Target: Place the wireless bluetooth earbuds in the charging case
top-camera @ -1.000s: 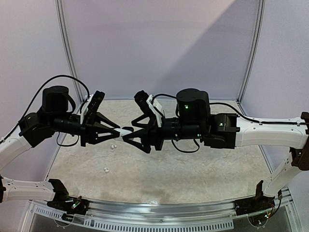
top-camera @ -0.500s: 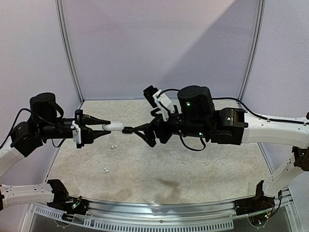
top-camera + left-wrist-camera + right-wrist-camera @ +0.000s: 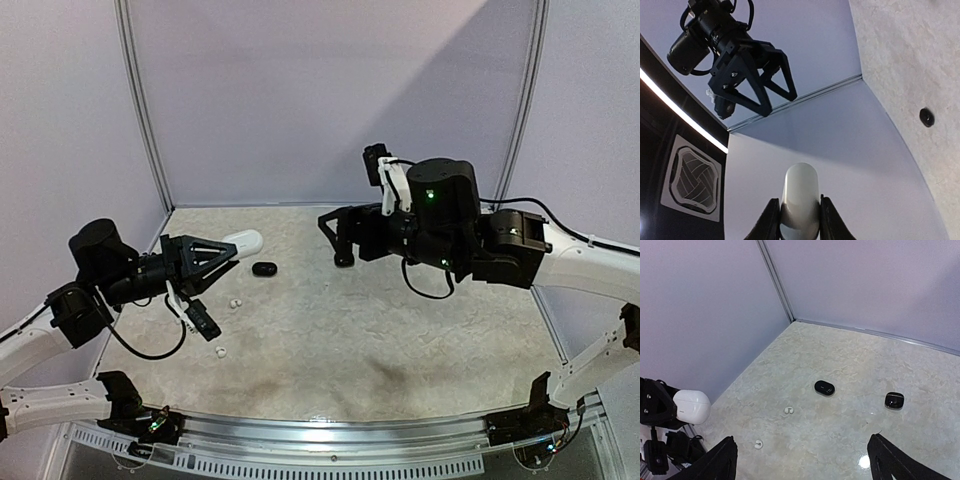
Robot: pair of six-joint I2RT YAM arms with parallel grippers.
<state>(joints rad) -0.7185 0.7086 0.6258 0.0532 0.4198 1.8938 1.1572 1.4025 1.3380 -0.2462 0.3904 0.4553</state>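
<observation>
Closest to the front rail, a white earbud (image 3: pixel 221 351) lies loose on the mottled beige table (image 3: pixel 400 340). A second white earbud (image 3: pixel 235 302) sits a little further in, apart from the first, and neither is in any case. Just beyond them the left gripper (image 3: pixel 232 247) hangs above the table, reaching in from the left. Its jaws are clenched on the white charging case (image 3: pixel 245 240), which it holds in the air and roughly level. In the left wrist view the fingers (image 3: pixel 771 220) press against both flanks of the rounded shell, and its free end pokes out past the tips. Down on the table just to the right of the case lies a glossy black pebble (image 3: pixel 264 268), touching nothing. It is clearly bigger than the white buds, though I cannot tell from here whether it is a case or a bud. The right wrist view shows a second, squarer black piece (image 3: pixel 894 400) on the table, further from the left wall than the pebble and apart from it; I cannot tell what that one is either. Over to the right and higher up, the right gripper (image 3: pixel 338 238) hovers well apart from the case. Its jaws are spread wide and released, with nothing between them, and its two fingertips (image 3: pixel 722 460) frame the bottom corners of its own view. Behind everything the pale lilac back wall (image 3: pixel 330 100) meets the table along a metal strip
</observation>
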